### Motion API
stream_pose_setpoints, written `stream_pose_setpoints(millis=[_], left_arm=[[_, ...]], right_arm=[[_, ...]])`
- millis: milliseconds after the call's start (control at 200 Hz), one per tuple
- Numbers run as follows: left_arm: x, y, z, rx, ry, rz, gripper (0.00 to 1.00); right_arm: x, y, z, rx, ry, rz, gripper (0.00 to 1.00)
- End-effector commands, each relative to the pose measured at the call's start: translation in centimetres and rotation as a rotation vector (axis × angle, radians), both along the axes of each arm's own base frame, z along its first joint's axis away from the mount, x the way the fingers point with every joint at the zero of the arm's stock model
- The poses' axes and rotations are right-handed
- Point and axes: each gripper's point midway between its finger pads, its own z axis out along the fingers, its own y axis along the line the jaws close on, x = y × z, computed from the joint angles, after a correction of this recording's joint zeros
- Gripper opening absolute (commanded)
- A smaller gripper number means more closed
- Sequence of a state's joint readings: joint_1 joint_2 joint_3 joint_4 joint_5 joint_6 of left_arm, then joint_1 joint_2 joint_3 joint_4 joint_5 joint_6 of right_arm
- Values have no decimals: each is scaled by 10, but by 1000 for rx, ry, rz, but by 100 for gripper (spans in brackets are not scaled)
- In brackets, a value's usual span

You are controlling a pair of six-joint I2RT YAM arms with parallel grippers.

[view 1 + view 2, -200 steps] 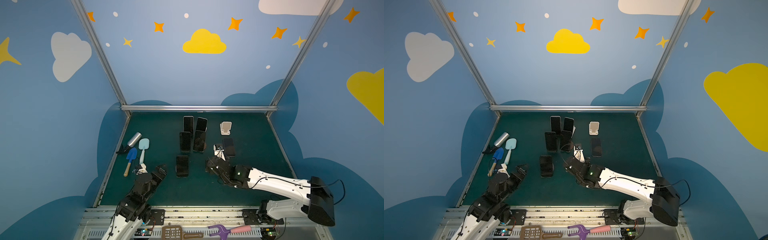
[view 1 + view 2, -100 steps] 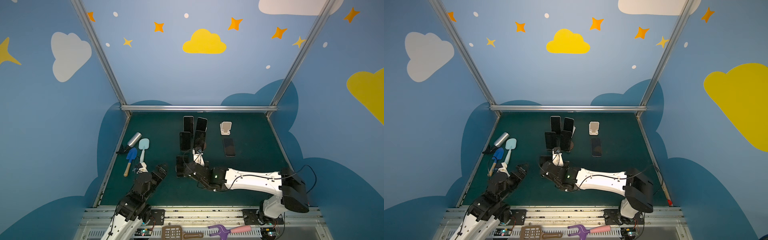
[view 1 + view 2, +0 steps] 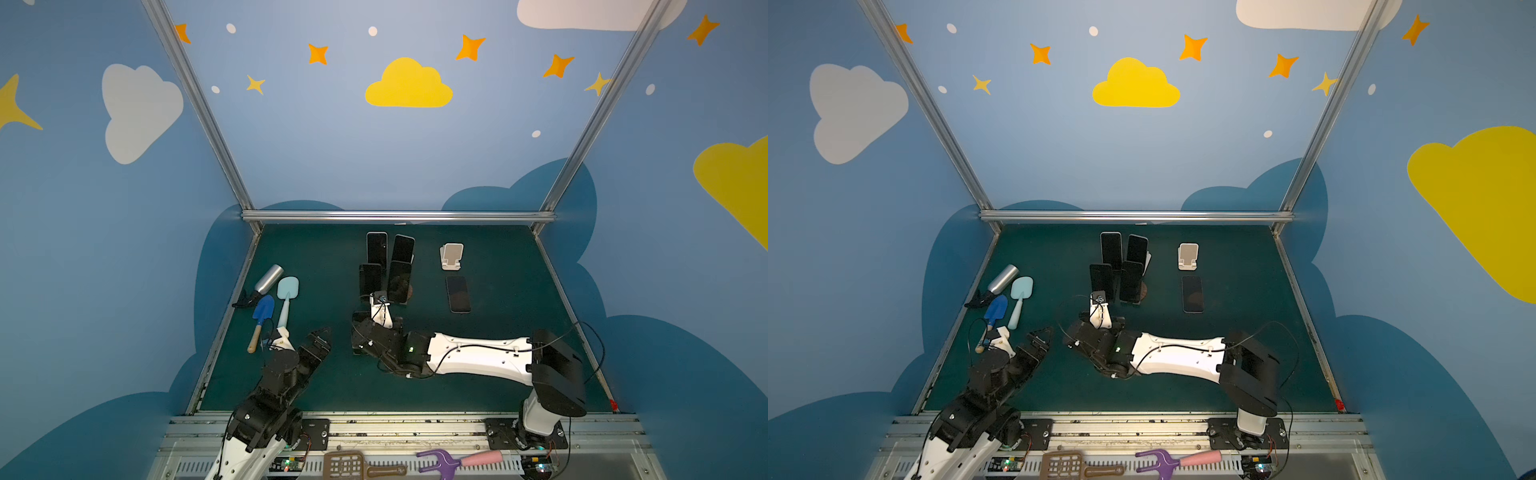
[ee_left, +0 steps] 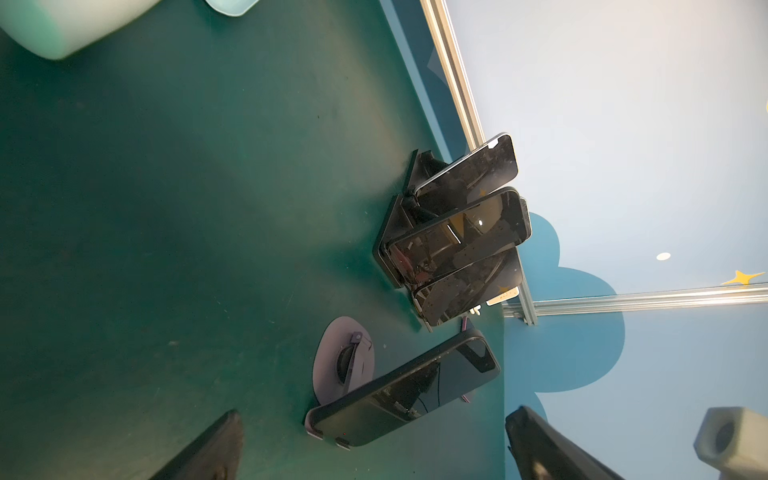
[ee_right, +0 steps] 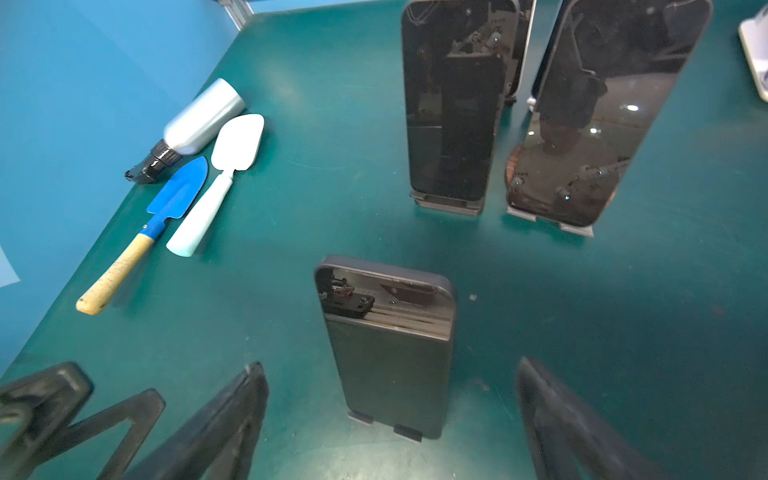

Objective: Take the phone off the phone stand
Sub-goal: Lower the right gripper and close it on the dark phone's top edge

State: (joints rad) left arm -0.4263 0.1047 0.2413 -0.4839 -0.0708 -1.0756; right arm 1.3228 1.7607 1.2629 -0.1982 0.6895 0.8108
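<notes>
Counter (image 3: 498,282): green, blue-walled booth.
Right hand (image 5: 388,374): open, empty; nearer arm.
Phone (image 5: 386,332): leans upright in stand (image 5: 407,432), framed by its jaws, long axis rising off counter.
Left hand (image 3: 319,338): open, off to the side.

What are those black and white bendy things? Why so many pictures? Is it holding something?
They are two robot arms working on a green table. Two pictures look down on everything from above. The other two come from small cameras on the arms' wrists, so they see things from up close.

On the table, several phones stand propped in stands. A flat phone lies in front of an empty white stand. By the left wall lie a blue trowel, a pale scoop and a silver bottle.

The right claw is open around the nearest phone but is not gripping it. The left claw is open too and holds nothing.
</notes>
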Motion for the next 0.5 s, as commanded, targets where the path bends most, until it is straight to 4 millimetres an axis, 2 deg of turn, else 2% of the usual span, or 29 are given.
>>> stream_pose_setpoints(millis=[0, 390, 495], left_arm=[[0, 3, 4, 6, -11, 12, 100], [0, 3, 8, 4, -20, 11, 100], [0, 3, 9, 5, -21, 11, 100]], right_arm=[[5, 10, 1, -19, -19, 14, 93], [21, 17, -9, -28, -20, -30, 94], [26, 14, -12, -34, -14, -64, 93]])
